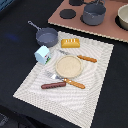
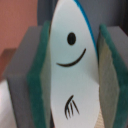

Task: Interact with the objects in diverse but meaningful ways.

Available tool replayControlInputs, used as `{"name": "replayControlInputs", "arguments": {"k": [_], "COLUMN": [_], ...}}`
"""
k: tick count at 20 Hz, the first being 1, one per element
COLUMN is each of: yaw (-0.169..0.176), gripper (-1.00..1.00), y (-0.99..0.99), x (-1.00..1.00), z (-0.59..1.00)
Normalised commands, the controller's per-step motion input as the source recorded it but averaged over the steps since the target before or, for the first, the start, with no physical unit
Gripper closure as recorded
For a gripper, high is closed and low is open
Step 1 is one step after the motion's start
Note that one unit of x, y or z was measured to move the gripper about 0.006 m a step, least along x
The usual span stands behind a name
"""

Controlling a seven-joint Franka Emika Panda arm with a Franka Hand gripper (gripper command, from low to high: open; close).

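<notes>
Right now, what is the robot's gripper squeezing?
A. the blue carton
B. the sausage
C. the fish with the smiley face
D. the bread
C: in the wrist view the fish sits clamped between the gripper's green pads, while sausage, bread and carton lie on the mat.
</notes>
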Motion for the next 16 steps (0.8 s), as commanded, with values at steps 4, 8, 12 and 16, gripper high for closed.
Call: {"name": "replayControlInputs", "arguments": {"k": [4,8,12,16], "yaw": [-0.051,-0.051,-0.033,-0.021], "gripper": [1.0,1.0,1.0,1.0], "y": [0.21,0.14,0.05,0.0], "x": [0.52,0.48,0.41,0.38], "z": [0.0,0.0,-0.01,-0.03]}}
